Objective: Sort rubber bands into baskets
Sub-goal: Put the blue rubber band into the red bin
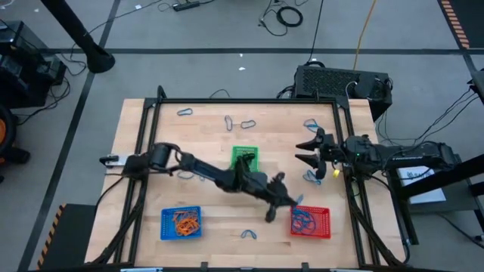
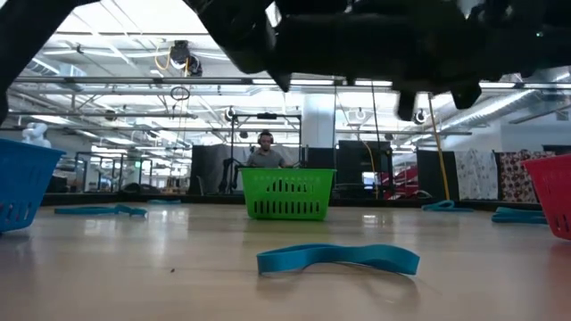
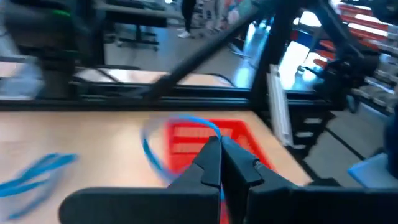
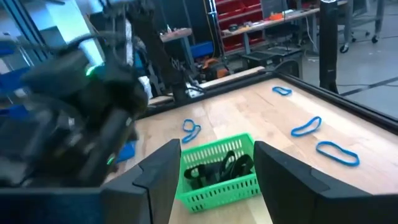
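Left wrist view: left gripper (image 3: 219,163) pinched on a blurred blue rubber band (image 3: 163,134) before the red basket (image 3: 205,140), partly hidden. Right gripper (image 1: 308,150) half open, empty, beside green basket (image 1: 244,158).

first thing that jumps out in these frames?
The left arm stretches diagonally across the table, its left gripper shut on a blue rubber band just short of the red basket at the near right. Next come the basket colours: the blue basket at the near left holds orange bands, and the green basket in the middle holds black ones. The right gripper waits open at the right edge, facing the green basket.
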`<state>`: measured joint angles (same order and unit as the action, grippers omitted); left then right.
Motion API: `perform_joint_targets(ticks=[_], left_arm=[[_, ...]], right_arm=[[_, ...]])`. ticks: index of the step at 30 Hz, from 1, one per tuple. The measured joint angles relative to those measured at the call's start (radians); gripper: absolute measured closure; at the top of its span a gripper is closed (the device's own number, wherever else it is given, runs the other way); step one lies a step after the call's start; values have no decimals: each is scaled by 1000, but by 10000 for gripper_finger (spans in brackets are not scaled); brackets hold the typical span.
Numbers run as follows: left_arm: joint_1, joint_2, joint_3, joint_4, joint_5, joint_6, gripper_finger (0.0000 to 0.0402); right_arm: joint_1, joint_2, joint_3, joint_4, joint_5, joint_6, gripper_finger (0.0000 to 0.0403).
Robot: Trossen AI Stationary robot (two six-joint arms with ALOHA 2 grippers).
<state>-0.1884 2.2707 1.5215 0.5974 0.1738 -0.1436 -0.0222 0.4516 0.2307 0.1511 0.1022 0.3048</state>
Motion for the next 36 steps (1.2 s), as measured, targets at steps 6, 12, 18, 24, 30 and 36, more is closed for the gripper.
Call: perform_joint_targets(ticks=[6,12,18,24,30,36], left_arm=[[-56,125,136,-17,-1,-8,402],[-83,169,206,-14,-48,-8,395],[-85,169,206,-20,-73,-32,348],[-82,168,295,-311,-40,-87,297],[-80,168,398,-494,-39,-81,281],[-79,167,514,-689,-32,-37,281]], right_arm=[[8,-1,1,11,2,21,206],[22,6,1,19,3,28,206],[38,13,1,28,2,26,206],[38,25,1,41,2,22,206],[38,49,1,73,2,20,206],[38,74,1,85,2,20,206]])
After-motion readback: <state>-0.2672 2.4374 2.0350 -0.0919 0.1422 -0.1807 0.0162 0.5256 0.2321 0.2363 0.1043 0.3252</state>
